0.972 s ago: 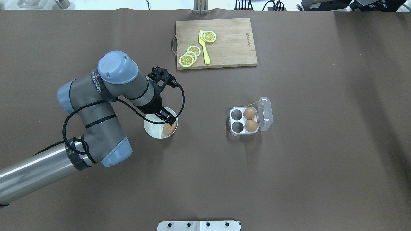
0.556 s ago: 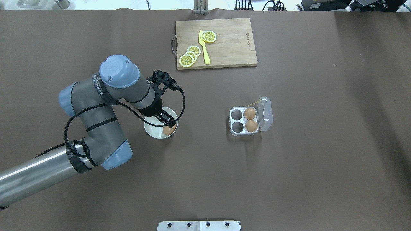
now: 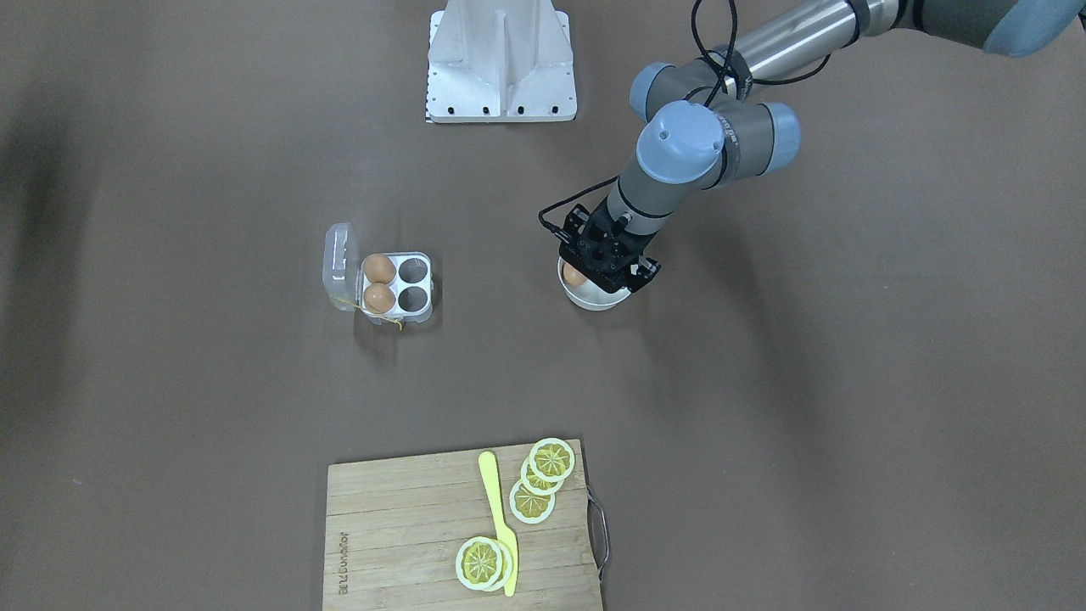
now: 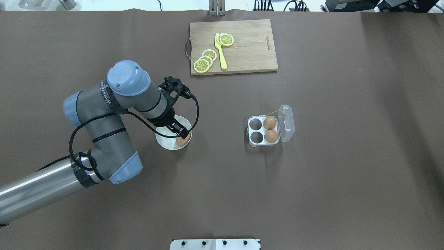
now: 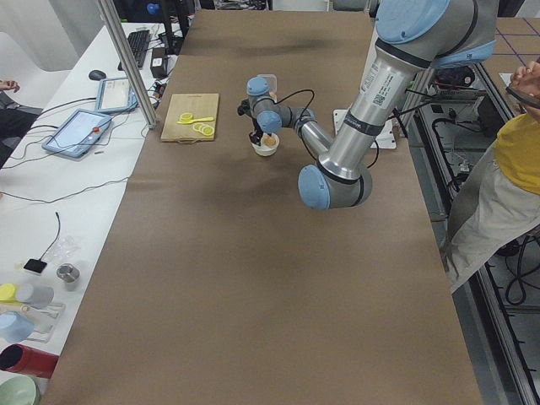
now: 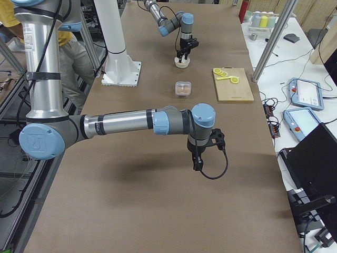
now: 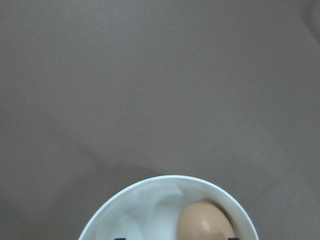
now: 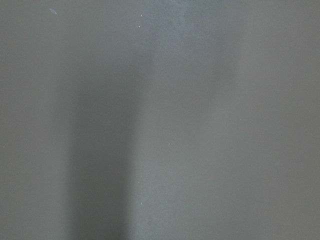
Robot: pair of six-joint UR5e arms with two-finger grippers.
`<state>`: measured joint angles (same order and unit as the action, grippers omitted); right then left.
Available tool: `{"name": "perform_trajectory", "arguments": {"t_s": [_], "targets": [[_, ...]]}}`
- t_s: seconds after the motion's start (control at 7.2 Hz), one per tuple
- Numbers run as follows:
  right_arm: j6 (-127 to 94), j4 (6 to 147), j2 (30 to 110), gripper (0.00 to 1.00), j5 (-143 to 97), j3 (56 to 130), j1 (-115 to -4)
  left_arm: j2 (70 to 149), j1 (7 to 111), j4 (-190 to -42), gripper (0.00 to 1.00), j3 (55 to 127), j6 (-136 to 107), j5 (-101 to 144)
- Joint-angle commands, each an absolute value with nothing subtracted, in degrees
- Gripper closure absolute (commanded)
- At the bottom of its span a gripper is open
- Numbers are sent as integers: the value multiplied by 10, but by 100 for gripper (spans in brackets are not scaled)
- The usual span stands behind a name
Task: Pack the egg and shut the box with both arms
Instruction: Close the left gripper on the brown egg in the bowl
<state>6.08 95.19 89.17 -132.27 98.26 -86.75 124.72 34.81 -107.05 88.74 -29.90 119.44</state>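
Wide-open left jaws low in the bowl [image 4: 164, 141]; egg [image 7: 202, 223] just under, between them, nearer one side. Far-off right jaws: state impossible to tell.

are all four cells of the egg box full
No, in the overhead view the box holds only two eggs, and its other two cells are empty.

light-brown egg [image 7: 202, 223], white bowl [image 7: 142, 212] — brown table [image 4: 312, 194]

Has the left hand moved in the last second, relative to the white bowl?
Yes. Seen from overhead, the left hand has slid slightly toward the view's bottom edge, covering more of the egg, while the white bowl stayed put.
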Motion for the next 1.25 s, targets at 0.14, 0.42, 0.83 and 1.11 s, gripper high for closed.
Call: {"name": "perform_trajectory", "arguments": {"t_s": [0.14,0.42,0.83,1.11], "targets": [[62,950,897,0,-1322,983,-867,1247,345,-1071,26,882,-300,1194],[62,950,897,0,-1322,983,-867,1249,337,-1073,26,876,-300,1180],[61,950,899,0,-1322,983,-867,1248,332,-1129,31,840,-303,1179],[61,949,899,0,-1323,983,-867,1249,332,-1129,51,841,-307,1179]]}}
